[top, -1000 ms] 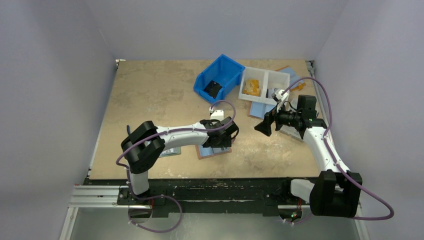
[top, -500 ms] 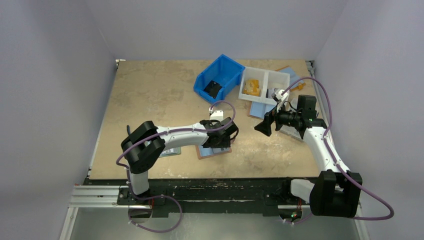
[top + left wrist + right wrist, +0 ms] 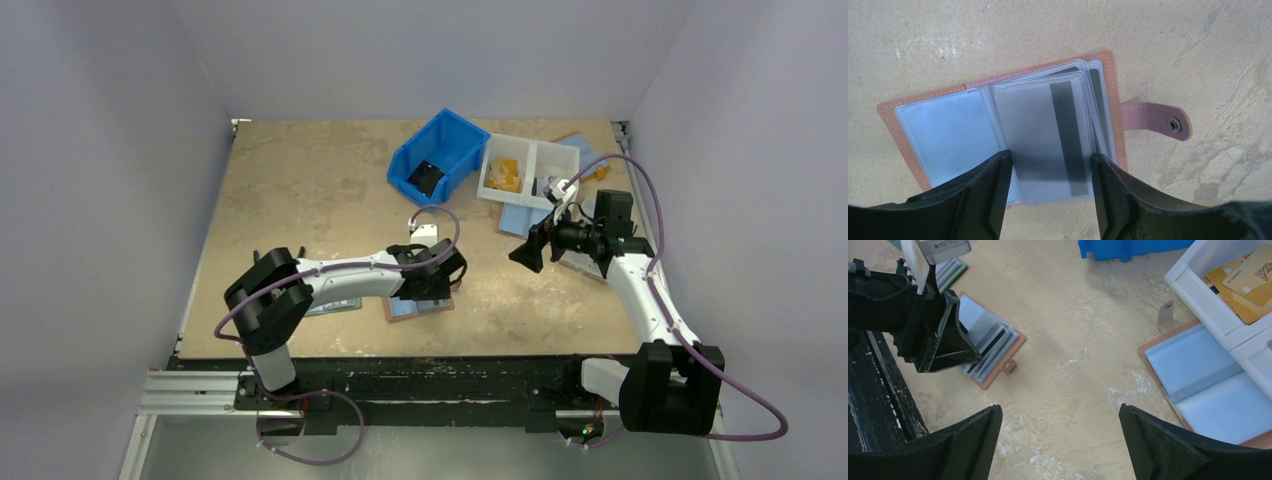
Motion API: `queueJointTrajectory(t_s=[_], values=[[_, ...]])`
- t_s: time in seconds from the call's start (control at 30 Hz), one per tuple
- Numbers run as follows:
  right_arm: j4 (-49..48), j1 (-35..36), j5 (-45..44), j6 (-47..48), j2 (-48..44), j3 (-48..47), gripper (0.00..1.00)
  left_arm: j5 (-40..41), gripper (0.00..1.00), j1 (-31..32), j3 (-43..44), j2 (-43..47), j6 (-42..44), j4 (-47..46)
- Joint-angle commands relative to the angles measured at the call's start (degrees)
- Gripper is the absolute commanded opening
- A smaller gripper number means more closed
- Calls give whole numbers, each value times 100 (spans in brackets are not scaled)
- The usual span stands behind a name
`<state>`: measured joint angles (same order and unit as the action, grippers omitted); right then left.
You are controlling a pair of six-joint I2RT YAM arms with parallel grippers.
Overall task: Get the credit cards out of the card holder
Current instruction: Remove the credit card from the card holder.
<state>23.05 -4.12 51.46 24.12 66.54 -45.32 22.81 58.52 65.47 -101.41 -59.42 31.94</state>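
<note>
My left claw (image 3: 1050,157), half open, straddles the top clear sleeve (image 3: 1038,125) of the card holder (image 3: 938,135), fingers (image 3: 993,185) at its edges; right claw (image 3: 1059,412) gapes, empty.

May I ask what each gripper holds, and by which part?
Right gripper: nothing. Left gripper straddles the card holder's top sleeve by its side edges; actual grip cannot be told.
</note>
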Motion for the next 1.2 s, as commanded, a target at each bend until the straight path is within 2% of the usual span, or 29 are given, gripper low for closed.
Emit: queueJointTrajectory(t_s=[0.0,0.2,0.4,0.53,0.8,0.97,1.17], values=[[-11,34,-66,97,-137,-170,99,-81,55,-16,-222,570,112,-367],[-5,34,-50,104,-124,-161,99,-489,54,-157,-882,1114,304,-1179],[1,34,-40,119,-111,-161,99,-1516,54,-583,-1811,1615,400,-2327],[7,34,-31,126,-93,-169,99,-1833,53,-816,-2217,1921,452,-2775],[15,34,-22,135,-69,-161,99,-1755,56,-825,-1965,1971,726,-2533],[15,34,-22,129,-46,-166,99,-1043,60,-475,-1199,1649,1077,-1539],[12,34,-35,137,-28,-162,99,-510,64,-199,-615,1124,968,-887]])
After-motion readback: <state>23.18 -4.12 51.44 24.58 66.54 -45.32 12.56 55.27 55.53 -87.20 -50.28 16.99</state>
